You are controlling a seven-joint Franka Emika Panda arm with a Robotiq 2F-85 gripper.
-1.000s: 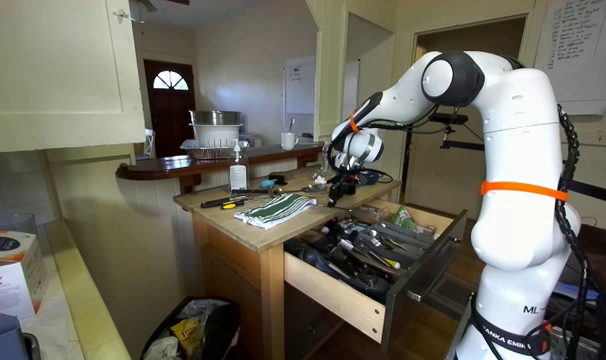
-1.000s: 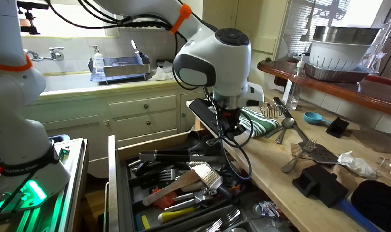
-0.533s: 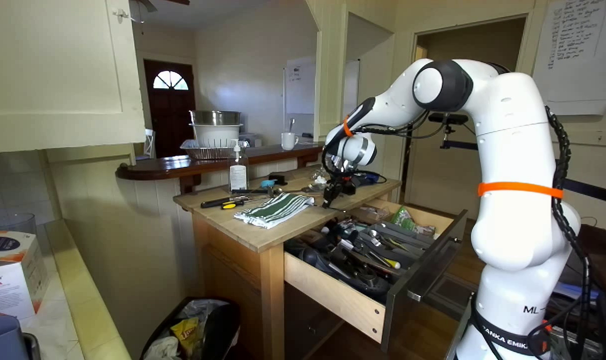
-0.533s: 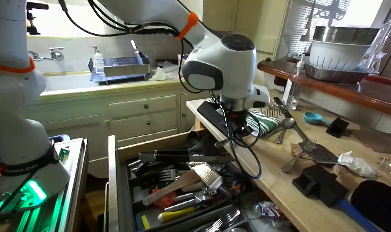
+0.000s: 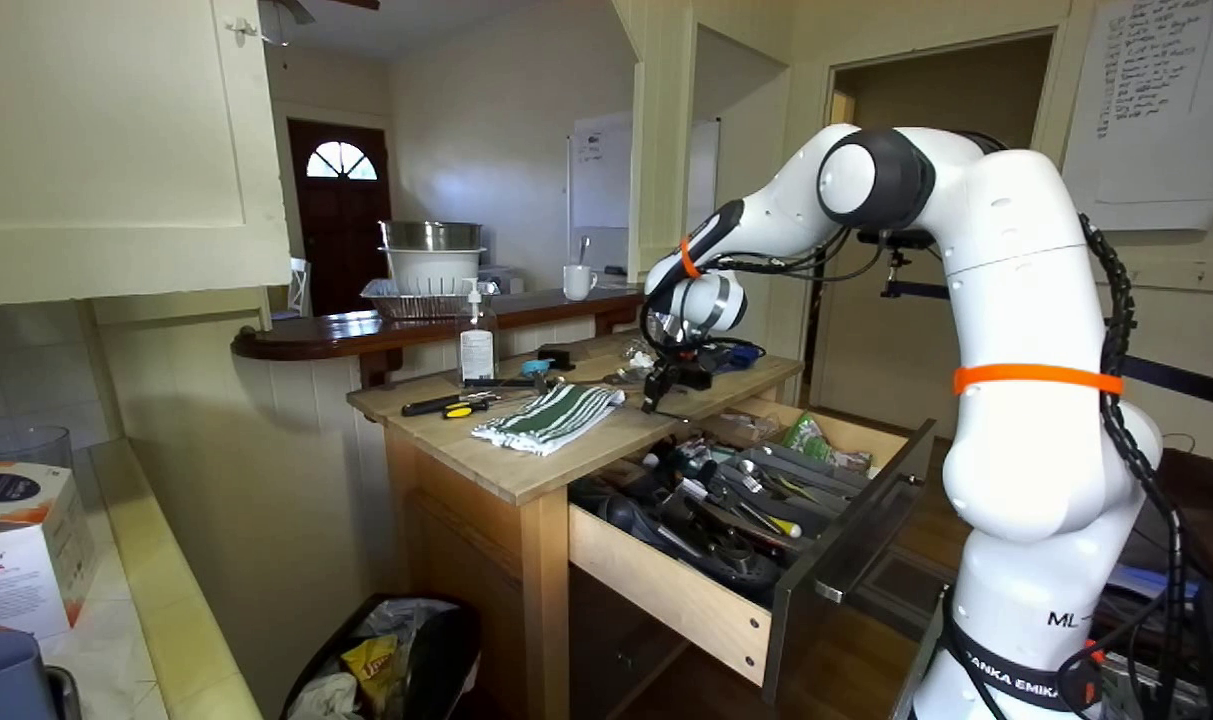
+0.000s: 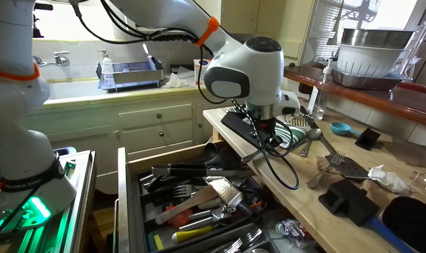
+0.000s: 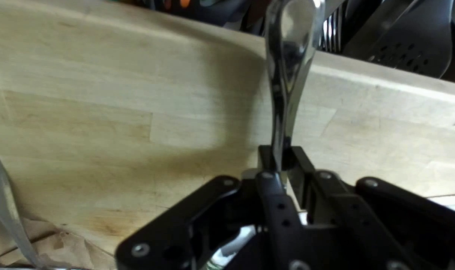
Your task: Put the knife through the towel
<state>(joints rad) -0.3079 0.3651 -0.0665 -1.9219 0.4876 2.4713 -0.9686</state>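
Observation:
The green-and-white striped towel [image 5: 551,420] lies on the wooden counter [image 5: 511,480]; it is partly hidden behind the gripper in an exterior view [image 6: 293,134]. A scrap of towel shows below the fingers in the wrist view [image 7: 233,243]. My gripper [image 7: 282,157] is shut on a shiny metal piece of cutlery, the knife [image 7: 293,41]; its rounded handle end points toward the drawer, away from the towel. The knife's other end is hidden by the gripper. The gripper [image 5: 650,405] is low over the counter, beside the towel's drawer-side end; whether the knife touches the towel cannot be told.
An open drawer [image 5: 666,582] full of utensils lies below the counter edge. A spoon [image 6: 311,137], a slotted spatula [image 6: 351,167], a fork [image 6: 326,170] and a black block [image 6: 349,202] lie on the counter. A yellow-and-black tool [image 5: 463,410] and a bottle [image 5: 477,350] stand beyond the towel.
My gripper has moved with the knife toward the towel, away from the drawer, slowing lately. The towel's end near the gripper has shifted slightly the same way.

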